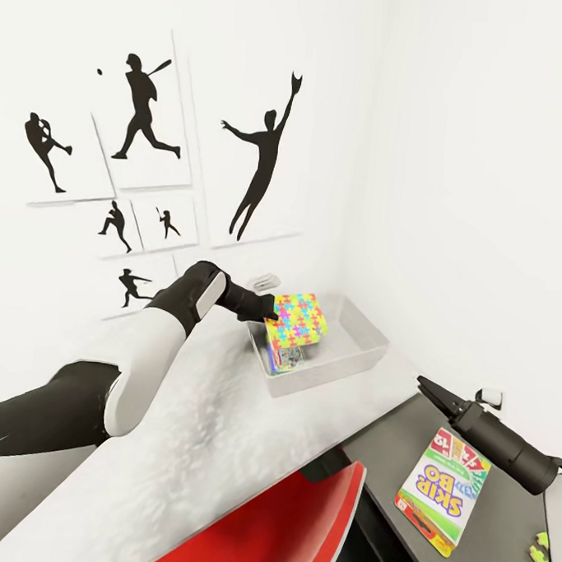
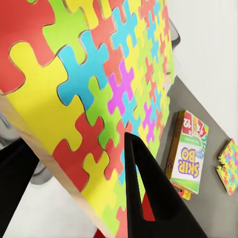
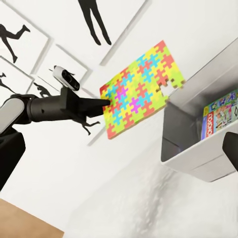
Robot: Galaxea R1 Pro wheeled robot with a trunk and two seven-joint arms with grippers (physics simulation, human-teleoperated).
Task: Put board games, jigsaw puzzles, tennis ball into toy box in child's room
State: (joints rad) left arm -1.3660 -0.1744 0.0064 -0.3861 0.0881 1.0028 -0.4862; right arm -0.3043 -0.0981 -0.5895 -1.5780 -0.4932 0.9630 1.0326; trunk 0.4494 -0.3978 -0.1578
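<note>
1. Child's room, mid-task: a jigsaw puzzle is gripped by the left pincer and held tilted over the toy box, w/ its lower edge near the rim.
2. Inside the box, another game box is seen already stowed.
3. Right pincer is held apart, nothing in it, above the dark tabletop; a Skip-Bo game is left lying there.
4. Next move, as judged: puzzle to be lowered clear of the rim and let go, flat enough to leave room.
</note>
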